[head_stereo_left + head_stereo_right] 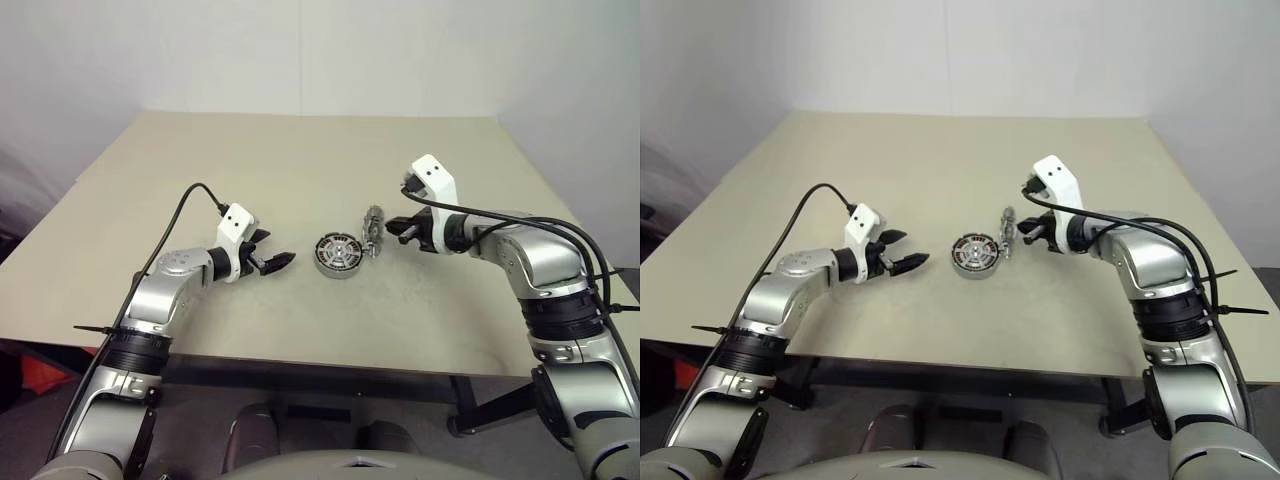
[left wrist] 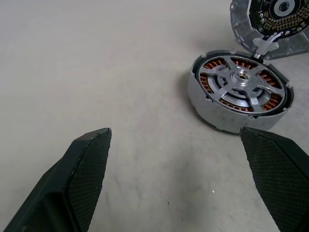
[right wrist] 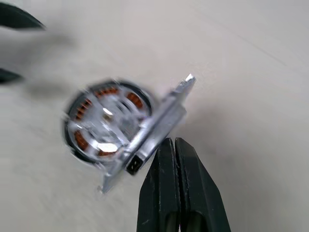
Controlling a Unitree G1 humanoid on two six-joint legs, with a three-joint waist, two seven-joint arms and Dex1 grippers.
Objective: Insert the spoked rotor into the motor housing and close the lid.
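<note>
Rotor's copper-brown wound ring (image 2: 240,87) already seated; round silver-grey lid (image 1: 373,232) stands on edge just beside it, so I'd nudge it flat with my clenched, empty right gripper (image 1: 393,226), left gripper (image 1: 281,262) released nearby.

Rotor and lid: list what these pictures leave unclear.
- Spoked rotor: right wrist view blurs it.
- Lid: the left wrist view's edge cuts it off; in the head views it is too small to tell what props it.
- Right gripper: touching the lid or not, cannot tell.
</note>
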